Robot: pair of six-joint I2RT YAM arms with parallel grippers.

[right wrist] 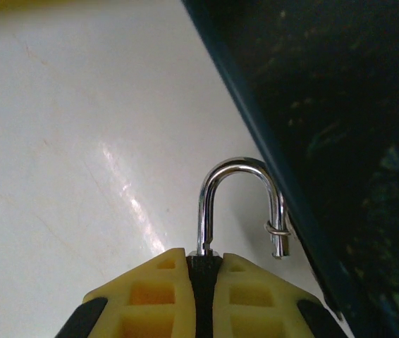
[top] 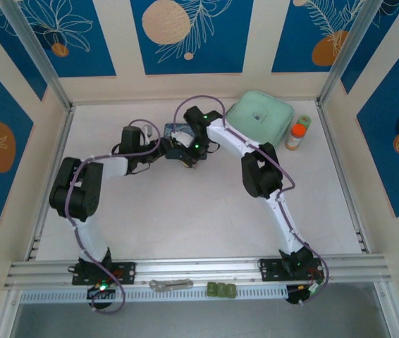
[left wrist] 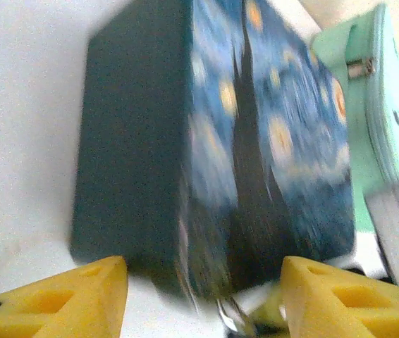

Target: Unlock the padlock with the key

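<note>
White table [top: 185,211] inside a booth of blue-and-cream leaf-print panels [top: 185,35]; both arms reach to its far middle. Item: starry-night tin [left wrist: 256,141], flat on the table, blurred in the left wrist view. Item: left gripper [left wrist: 203,306], released, its yellow fingers spread to either side of the tin's near end and touching nothing; probably waiting to steady the tin or take a handover. Item: right gripper [right wrist: 204,255], clenched on the padlock [right wrist: 204,278], which sits low over the table just beside the tin's side wall. The dark body is pinched edge-on so the shackle [right wrist: 236,163] stands clear above the fingertips, a grip that seems meant to keep the lock steady for key work. The shackle's outer leg ends in the open air with a thin wire ring [right wrist: 277,228] looped on it; judged from this, the lock may be open already. Hidden: nearly all of the body, the keyway, and whether the key is seated there. Also on the table: mint container [top: 259,116] and orange bottle [top: 298,135], well apart from the work; grey tool [top: 171,284] and green pieces [top: 221,289] on the near rail.
</note>
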